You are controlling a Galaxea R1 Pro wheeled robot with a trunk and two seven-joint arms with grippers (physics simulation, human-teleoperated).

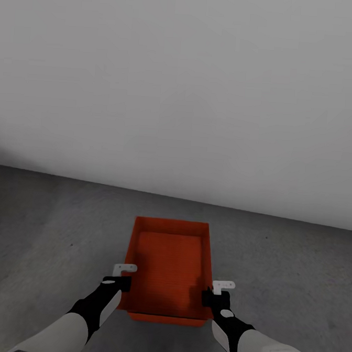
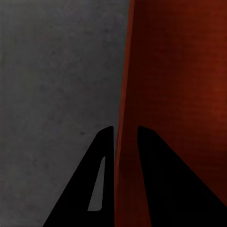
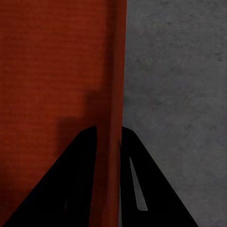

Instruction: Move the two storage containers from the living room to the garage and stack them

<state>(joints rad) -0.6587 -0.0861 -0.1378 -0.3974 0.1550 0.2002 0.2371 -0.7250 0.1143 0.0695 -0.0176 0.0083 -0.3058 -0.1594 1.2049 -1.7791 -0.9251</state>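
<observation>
One orange-red storage container (image 1: 170,267) is sitting over the dark grey floor (image 1: 46,230) near the plain pale wall (image 1: 182,82), dead ahead at twelve o'clock from the robot. The left gripper (image 1: 122,282) is pinching its nine o'clock wall, one finger (image 2: 85,189) outside and one inside. The right gripper (image 1: 209,295) is clamping the three o'clock wall likewise. Two grippers, two containers in sight.
</observation>
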